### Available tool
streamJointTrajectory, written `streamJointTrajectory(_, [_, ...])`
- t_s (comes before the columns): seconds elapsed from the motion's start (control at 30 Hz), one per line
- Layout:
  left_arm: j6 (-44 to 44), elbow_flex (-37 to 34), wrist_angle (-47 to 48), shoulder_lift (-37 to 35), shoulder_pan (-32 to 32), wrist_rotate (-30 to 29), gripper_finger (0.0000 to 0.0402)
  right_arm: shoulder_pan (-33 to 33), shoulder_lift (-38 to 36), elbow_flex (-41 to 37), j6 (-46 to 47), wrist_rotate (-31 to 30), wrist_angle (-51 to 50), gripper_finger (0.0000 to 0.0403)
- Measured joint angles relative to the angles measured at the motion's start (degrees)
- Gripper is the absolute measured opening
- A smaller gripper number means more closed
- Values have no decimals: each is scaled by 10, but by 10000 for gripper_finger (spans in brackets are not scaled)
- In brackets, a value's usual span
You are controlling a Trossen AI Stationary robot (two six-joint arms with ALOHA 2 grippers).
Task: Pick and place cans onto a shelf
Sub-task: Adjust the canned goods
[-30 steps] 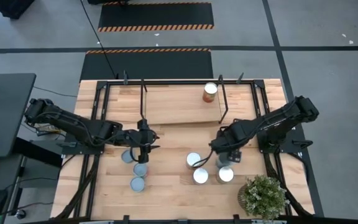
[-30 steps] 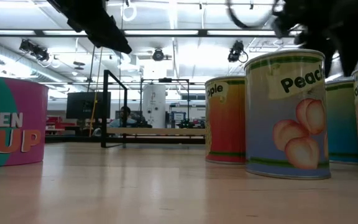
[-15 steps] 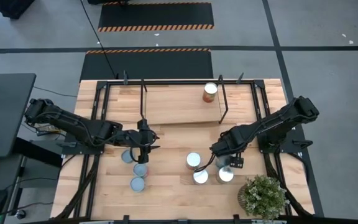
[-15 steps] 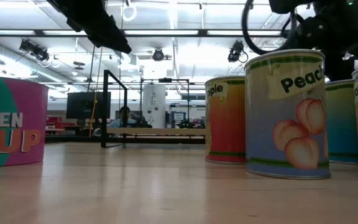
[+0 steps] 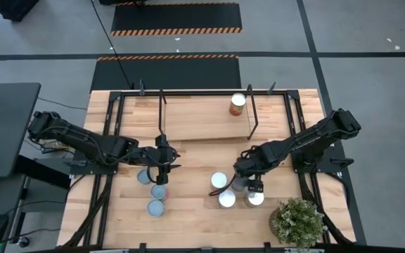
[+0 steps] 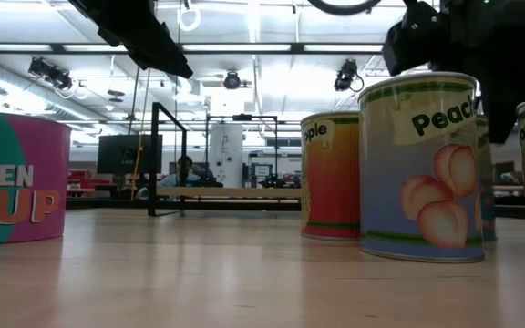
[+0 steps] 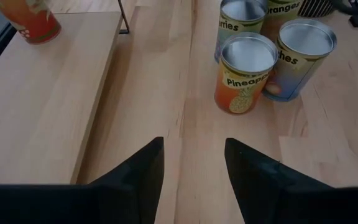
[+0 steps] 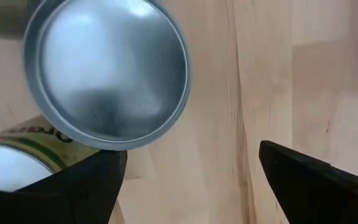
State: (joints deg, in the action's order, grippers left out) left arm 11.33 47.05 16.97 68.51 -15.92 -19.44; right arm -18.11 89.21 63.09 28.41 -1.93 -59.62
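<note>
Four cans stand close together at the table's near right: pineapple, peaches, oranges and a blue-labelled one, mostly hidden under my right arm. My right gripper is open and hangs low over this group, beside the blue can's silver top. My left gripper is open and empty, above three cans at the near left. One can stands on the shelf board. My right gripper's one finger lies right beside the rim of the silver can top. I cannot tell whether it touches the can. The other finger stands over bare wood.
A bushy potted plant stands at the near right corner, close to the oranges can. The shelf's black rod legs rise between the board and the cans. A pink soup can stands near the low camera on the left.
My right gripper has gone down and toward the table's left, in over the group of four cans. In the low view the blue can behind the peaches can has shifted toward the table's left and is now almost hidden.
</note>
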Motion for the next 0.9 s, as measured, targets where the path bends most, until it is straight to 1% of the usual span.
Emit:
streamJointTrajectory(0.13, [0,0,0,0,0,0,176,2,0,0,-12,0,-3,373])
streamJointTrajectory(0.23, [0,0,0,0,0,0,176,2,0,18,-11,-5,-58,373])
streamJointTrajectory(0.3, [6,0,0,0,0,6,176,2,0,36,-8,-21,-90,373])
streamJointTrajectory(0.33, [12,0,0,0,0,17,176,2,0,47,-4,-29,-108,373])
streamJointTrajectory(0.4, [13,6,11,0,0,59,176,2,-1,71,2,-42,-133,373])
streamJointTrajectory(0.5, [30,50,84,1,-6,109,176,-4,-1,105,8,-61,-160,373])
streamJointTrajectory(0.57, [55,90,156,0,-20,116,176,-10,-1,122,10,-82,-165,373])
streamJointTrajectory(0.67, [99,129,258,0,-48,114,176,-21,-1,130,6,-115,-167,373])
streamJointTrajectory(0.73, [145,143,301,0,-67,128,176,-28,-1,130,6,-132,-173,373])
streamJointTrajectory(0.83, [231,148,366,0,-103,173,176,-37,-1,130,9,-150,-176,373])
streamJointTrajectory(0.9, [292,142,382,0,-132,184,176,-44,-1,130,10,-161,-177,373])
